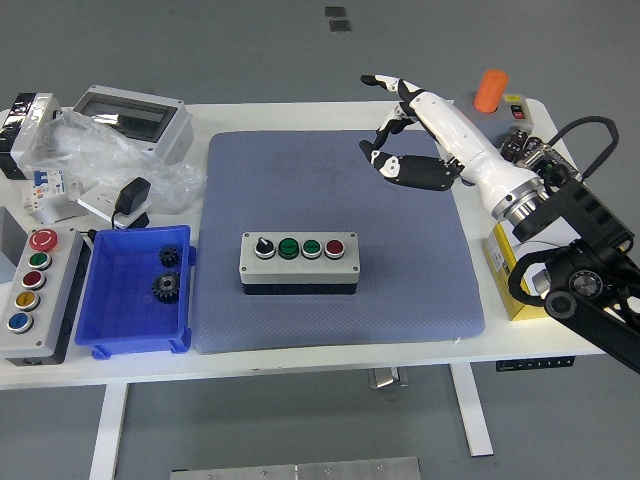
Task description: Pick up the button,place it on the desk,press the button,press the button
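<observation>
The grey button box lies on the blue mat, with a black knob, two green buttons and one red button along its top. My right hand hovers high over the mat's far right part, well clear of the box. Its white fingers are spread and hold nothing. The left arm does not show.
A blue bin with two black gears sits left of the mat. A second grey button panel lies at the far left. Plastic bags and an enclosure fill the back left. An orange-topped switch, capacitors and a yellow box stand at the right.
</observation>
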Robot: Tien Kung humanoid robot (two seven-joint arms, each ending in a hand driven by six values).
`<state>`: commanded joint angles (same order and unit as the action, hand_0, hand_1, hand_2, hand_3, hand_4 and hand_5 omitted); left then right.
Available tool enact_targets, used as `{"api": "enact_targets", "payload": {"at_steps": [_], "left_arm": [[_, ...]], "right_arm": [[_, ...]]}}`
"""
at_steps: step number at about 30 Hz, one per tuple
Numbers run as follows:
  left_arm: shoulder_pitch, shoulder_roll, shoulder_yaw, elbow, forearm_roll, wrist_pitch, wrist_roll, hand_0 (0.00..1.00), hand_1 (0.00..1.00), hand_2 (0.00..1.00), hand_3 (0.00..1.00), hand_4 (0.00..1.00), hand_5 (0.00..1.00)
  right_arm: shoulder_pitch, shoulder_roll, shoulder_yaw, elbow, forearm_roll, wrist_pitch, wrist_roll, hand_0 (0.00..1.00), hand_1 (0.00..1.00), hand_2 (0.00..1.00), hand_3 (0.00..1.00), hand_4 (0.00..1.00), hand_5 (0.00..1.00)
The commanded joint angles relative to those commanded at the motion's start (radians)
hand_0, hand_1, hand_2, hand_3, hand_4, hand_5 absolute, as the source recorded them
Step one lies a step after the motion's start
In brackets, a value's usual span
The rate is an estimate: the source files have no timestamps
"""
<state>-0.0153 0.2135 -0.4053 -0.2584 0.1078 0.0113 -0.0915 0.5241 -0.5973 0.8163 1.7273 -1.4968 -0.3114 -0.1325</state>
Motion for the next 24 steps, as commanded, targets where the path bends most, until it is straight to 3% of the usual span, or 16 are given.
{"api": "enact_targets", "payload": {"at_steps": [2, 3, 8, 9, 12, 14, 15, 20, 21, 24], "left_arm": [[-0.002, -0.001, 0.003, 0.001, -0.001, 0.002, 0.0, 0.643, 0.636, 0.586, 0.564, 0.445, 0.002], [-0.002, -0.002, 0.003, 0.001, -0.001, 0.003, 0.001, 0.643, 0.637, 0.587, 0.565, 0.451, 0.002], [0.001, -0.004, 0.011, 0.003, -0.013, 0.009, 0.0, 0.643, 0.637, 0.587, 0.565, 0.451, 0.002], [0.002, -0.004, 0.013, 0.004, -0.016, 0.011, 0.001, 0.642, 0.639, 0.587, 0.568, 0.457, 0.002], [0.008, -0.007, 0.021, 0.004, -0.021, 0.02, 0.01, 0.642, 0.639, 0.587, 0.568, 0.457, 0.002], [0.013, -0.008, 0.019, 0.004, -0.016, 0.024, 0.021, 0.642, 0.639, 0.587, 0.568, 0.457, 0.002], [0.015, -0.009, 0.019, 0.004, -0.015, 0.025, 0.027, 0.642, 0.642, 0.587, 0.568, 0.467, 0.002], [0.016, -0.011, 0.035, 0.003, -0.026, 0.029, 0.039, 0.642, 0.642, 0.587, 0.568, 0.467, 0.002], [0.015, -0.011, 0.04, 0.002, -0.029, 0.028, 0.041, 0.642, 0.644, 0.588, 0.571, 0.479, 0.002], [0.013, -0.01, 0.048, 0.001, -0.034, 0.029, 0.048, 0.642, 0.644, 0.588, 0.571, 0.479, 0.002]], "right_arm": [[-0.042, 0.001, 0.047, -0.009, 0.001, -0.005, 0.012, 0.707, 0.705, 0.735, 0.831, 0.815, 0.513], [-0.06, 0.001, 0.067, -0.012, 0.002, -0.007, 0.017, 0.801, 0.773, 0.821, 0.856, 0.842, 0.573], [-0.162, 0.009, 0.178, -0.034, 0.028, -0.022, 0.057, 0.801, 0.773, 0.821, 0.856, 0.842, 0.573], [-0.179, 0.011, 0.197, -0.036, 0.034, -0.027, 0.065, 0.837, 0.804, 0.856, 0.889, 0.894, 0.668], [-0.22, 0.02, 0.251, -0.027, 0.033, -0.058, 0.097, 0.837, 0.804, 0.856, 0.889, 0.894, 0.668], [-0.235, 0.029, 0.27, -0.015, 0.032, -0.079, 0.122, 0.837, 0.804, 0.856, 0.889, 0.894, 0.668], [-0.241, 0.035, 0.278, -0.01, 0.036, -0.09, 0.137, 0.841, 0.808, 0.862, 0.893, 0.966, 0.79], [-0.253, 0.063, 0.298, -0.02, 0.089, -0.111, 0.183, 0.841, 0.808, 0.862, 0.893, 0.966, 0.79], [-0.251, 0.066, 0.296, -0.021, 0.093, -0.111, 0.184, 0.834, 0.779, 0.797, 0.806, 0.959, 0.809], [-0.24, 0.07, 0.281, -0.017, 0.094, -0.106, 0.179, 0.834, 0.779, 0.797, 0.806, 0.959, 0.809]]}}
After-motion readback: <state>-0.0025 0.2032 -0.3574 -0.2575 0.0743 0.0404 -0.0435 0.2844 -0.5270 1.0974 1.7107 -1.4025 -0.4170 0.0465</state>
